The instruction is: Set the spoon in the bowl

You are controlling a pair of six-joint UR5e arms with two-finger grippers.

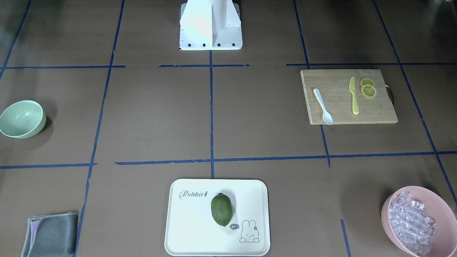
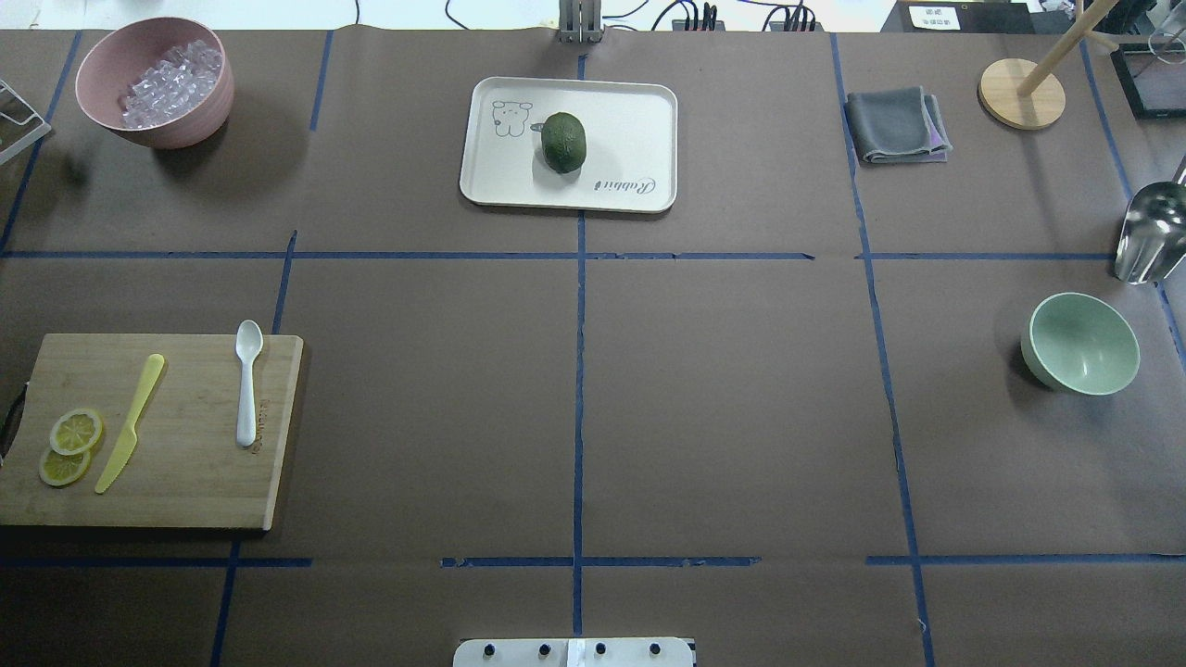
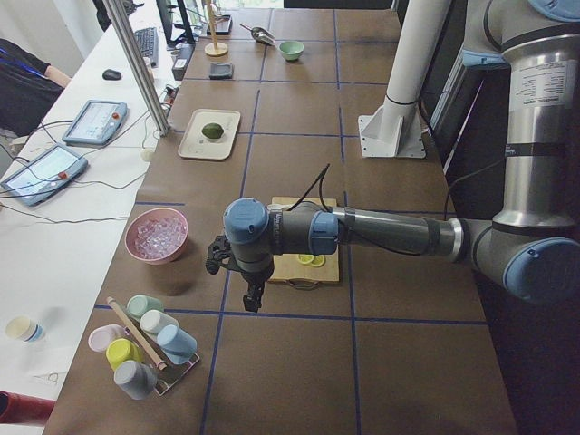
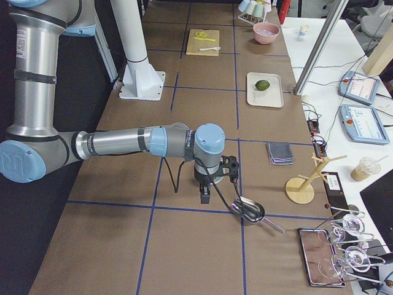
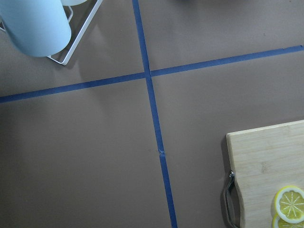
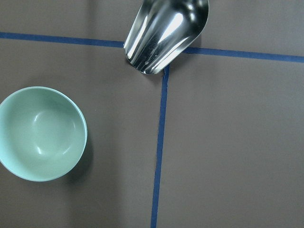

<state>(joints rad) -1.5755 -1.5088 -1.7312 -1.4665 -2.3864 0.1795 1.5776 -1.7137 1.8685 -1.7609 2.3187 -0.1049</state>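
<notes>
You will find the small white plastic spoon [image 2: 246, 380] lying flat on the rectangular wooden cutting board [image 2: 185, 482] on the robot's left side of the table. It lies along the board's edge nearest the table's middle, with its oval scoop at the board's far edge and its slim handle pointing back toward the robot. On the same board, apart from the spoon, lie a yellow plastic knife [image 2: 132, 421] and two overlapping lemon slices [image 2: 69, 445]. The small round mint-green bowl [image 2: 1084, 343] stands upright on the brown paper on the robot's right side, well apart from the spoon, with the whole middle of the table between them. A shiny metal scoop [image 6: 166, 33] lies near the bowl, across a blue tape line from it. The left gripper [image 3: 251, 299] hangs above the table off the board's handle end, fingers pointing down. It shows only in a side view, so you cannot tell whether its fingers are spread or pressed together. The right gripper [image 4: 205, 196] hangs above the table near the metal scoop, and you cannot tell its state either. Along the far side of the table stand a pink bowl of clear crinkly pieces [image 2: 185, 120], a cream rectangular tray [image 2: 630, 120] carrying a dark green avocado [image 2: 563, 142], and a folded grey cloth [image 2: 897, 125].
</notes>
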